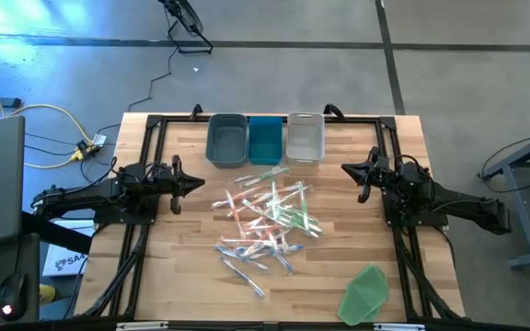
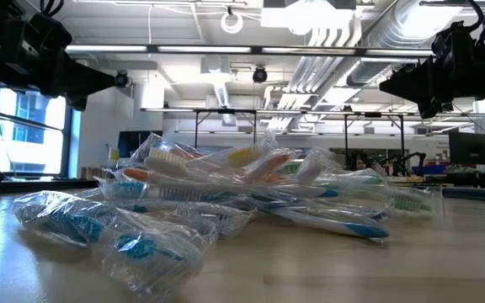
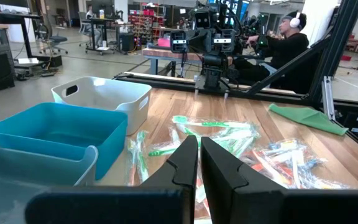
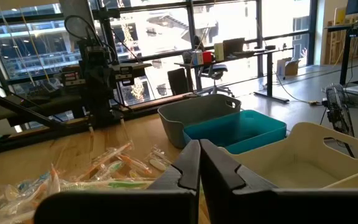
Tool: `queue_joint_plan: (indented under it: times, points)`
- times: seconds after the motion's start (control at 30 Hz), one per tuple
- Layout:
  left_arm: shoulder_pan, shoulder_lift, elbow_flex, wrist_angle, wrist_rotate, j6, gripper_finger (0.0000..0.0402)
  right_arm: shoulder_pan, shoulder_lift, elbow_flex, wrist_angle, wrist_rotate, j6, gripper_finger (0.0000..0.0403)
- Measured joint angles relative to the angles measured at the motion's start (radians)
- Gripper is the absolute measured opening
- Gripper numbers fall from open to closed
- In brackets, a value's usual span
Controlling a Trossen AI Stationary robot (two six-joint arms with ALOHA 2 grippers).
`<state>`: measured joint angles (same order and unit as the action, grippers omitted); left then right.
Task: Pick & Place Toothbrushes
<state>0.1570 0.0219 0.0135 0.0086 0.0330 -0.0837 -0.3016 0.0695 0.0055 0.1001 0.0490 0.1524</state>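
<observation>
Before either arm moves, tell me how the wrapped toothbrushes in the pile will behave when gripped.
The toothbrushes sit in clear crinkly wrappers, so they will probably be slippery. They look slim and light. Lying criss-crossed, one lifted may well drag its neighbours.

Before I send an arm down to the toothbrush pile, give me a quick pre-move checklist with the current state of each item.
1. Left gripper empty, shut, clear of the pile: ok.
2. Right gripper empty, shut, clear of the pile: ok.
3. Toothbrushes heaped mid-table between both arms: ok.
4. Grey bin, teal bin and white bin at the far edge, nothing seen inside: ok.
5. Green cloth lies apart from the pile: ok.
6. Single brush free to grasp: cannot tell; wrapped brushes overlap.
</observation>
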Motion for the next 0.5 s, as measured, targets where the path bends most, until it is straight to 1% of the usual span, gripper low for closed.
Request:
queue_joint_plan:
  times: [0.43,0.5]
  points:
    - [0.0,0.0,0.0,0.0,0.0,0.0,0.0019,0.0,0.0,0.0,0.0,0.0,0.0,0.0003]
    - [0.0,0.0,0.0,0.0,0.001,-0.029,0.0019,0.0,0.0,0.0,0.0,0.0,0.0,0.0003]
